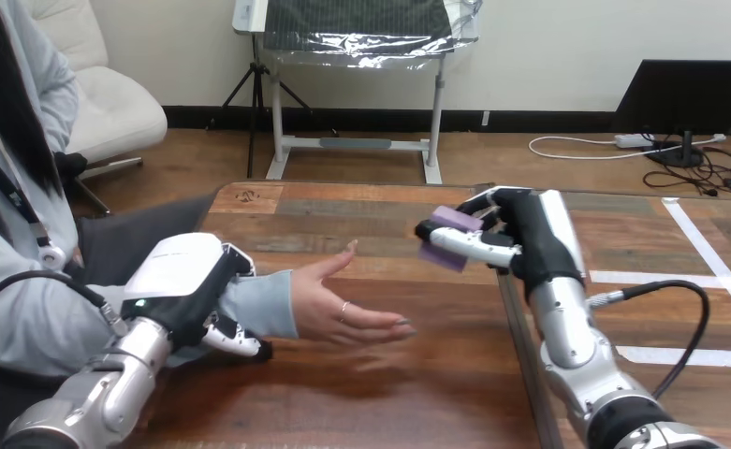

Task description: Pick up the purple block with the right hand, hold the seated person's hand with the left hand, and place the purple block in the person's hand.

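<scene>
Head view: the right hand [530, 234] sat at approx 3 o'clock from view centre, raised off the wooden table [417, 393]. It was clamped on the purple block [461, 221], w/ its fingers [469, 245] wrapped across the block's side. The block was in the air at about 2 o'clock of the person's hand [338, 304], clearly apart from it.

That hand lay open, low over the table, fingers pointing to 3 o'clock and palm turned up but tilted. Couldn't tell if it rested on the wood.

The left hand [185, 285] was at approx 8 o'clock in the view, at 9 o'clock of the person's palm. Its white shell sat on top and its fingers curled under the light-blue sleeve [260, 304], so it was closed round the person's wrist.

Judged step: carrying the block over to the palm; pick-up and wrist hold looked done.

To do it well:
- Travel toward 8 o'clock and down, aiming for mid-palm, not the fingertips.
- Come in low so the block has little drop.
- Loosen the fingers only once the block is touching or just over the palm.
- The palm's tilt could let the block slide off, so the left hand should steady the wrist w/o pulling.
- Watch the wrapped fingers near the person's fingers on approach.
</scene>
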`<state>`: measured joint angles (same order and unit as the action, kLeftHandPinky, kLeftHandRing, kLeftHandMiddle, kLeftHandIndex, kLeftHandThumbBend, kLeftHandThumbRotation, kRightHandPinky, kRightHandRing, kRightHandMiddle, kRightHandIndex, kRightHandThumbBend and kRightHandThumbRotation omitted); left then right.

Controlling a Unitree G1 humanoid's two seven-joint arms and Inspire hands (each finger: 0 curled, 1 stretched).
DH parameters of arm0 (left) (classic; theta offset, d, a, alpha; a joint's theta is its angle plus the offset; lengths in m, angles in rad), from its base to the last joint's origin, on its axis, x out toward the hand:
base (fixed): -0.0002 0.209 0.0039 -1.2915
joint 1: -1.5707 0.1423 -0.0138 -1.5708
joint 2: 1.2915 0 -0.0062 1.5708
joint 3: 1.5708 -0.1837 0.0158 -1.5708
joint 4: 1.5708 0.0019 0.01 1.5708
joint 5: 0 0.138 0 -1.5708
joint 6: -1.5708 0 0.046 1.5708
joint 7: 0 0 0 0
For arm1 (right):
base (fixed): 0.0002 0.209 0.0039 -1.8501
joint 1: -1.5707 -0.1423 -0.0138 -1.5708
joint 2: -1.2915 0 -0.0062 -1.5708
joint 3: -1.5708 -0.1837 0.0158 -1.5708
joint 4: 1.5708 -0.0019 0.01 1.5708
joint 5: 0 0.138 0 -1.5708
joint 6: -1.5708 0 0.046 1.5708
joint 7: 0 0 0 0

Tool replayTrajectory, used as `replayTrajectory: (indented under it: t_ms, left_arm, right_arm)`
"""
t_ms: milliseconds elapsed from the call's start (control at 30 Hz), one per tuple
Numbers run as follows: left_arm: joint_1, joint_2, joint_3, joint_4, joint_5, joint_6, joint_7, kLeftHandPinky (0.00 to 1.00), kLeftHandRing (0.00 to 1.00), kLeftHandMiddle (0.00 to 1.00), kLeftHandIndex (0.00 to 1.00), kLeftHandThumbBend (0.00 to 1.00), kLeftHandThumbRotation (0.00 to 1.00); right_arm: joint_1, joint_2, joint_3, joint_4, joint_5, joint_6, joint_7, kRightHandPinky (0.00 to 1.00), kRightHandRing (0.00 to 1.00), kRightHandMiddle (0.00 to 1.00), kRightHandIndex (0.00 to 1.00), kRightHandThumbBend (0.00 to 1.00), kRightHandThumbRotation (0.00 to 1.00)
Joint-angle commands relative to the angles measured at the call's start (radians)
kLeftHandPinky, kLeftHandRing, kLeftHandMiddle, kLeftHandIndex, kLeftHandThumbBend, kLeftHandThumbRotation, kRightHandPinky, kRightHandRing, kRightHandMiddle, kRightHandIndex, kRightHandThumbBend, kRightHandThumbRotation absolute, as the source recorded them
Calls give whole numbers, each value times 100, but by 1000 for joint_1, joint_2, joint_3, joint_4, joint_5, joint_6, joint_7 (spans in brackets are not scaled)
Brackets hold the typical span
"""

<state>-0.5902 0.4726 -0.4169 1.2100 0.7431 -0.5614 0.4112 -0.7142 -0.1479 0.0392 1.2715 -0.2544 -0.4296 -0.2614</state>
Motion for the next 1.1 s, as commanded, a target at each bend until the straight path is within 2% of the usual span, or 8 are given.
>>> replayTrajectory:
  t_ms: [0,500,1067]
  left_arm:
    - [-130,-32,4,-33,-21,-8,7,18,24,30,30,89,15]
    - [-167,-54,1,-32,-17,10,1,20,25,31,32,88,13]
    - [-201,-80,9,-32,-24,19,0,21,26,32,33,89,11]
  right_arm:
    - [-51,17,10,-40,-3,-55,-11,6,10,15,17,34,19]
    - [-38,52,41,-66,-25,-72,-18,6,10,14,16,33,18]
    - [-19,79,59,-100,-22,-99,6,6,9,14,17,33,20]
